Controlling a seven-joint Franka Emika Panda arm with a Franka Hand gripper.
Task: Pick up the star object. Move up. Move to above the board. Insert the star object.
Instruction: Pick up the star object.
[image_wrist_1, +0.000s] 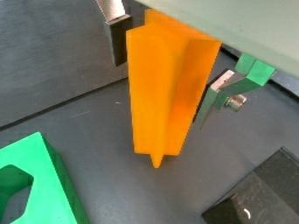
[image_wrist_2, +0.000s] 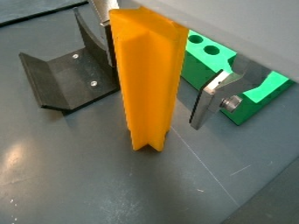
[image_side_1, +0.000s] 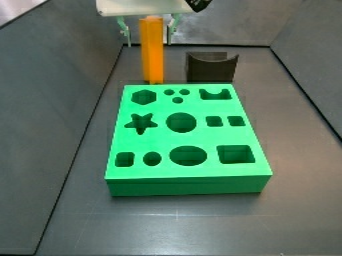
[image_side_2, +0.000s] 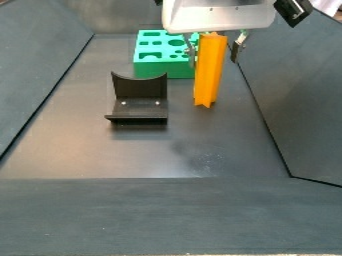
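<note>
Orange star object (image_wrist_2: 146, 83) upright between the tool's open fingers; no writing legible.

tall orange plastic star-section prism (image_wrist_2: 149, 83): plain bright orange
thick green rectangular board with cut-out holes (image_side_1: 187, 135): bright green, darker inside the holes
two-finger gripper (image_wrist_2: 158, 66): silver plates, dark pads, white body
L-shaped bracket fixture (image_side_2: 138, 97): dark, near black
floor (image_side_2: 147, 150): dark grey

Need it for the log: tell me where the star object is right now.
The star object stands upright between the tool's fingers, its lower end at the dark floor, beside the board and near the fixture, in both side views.
</note>
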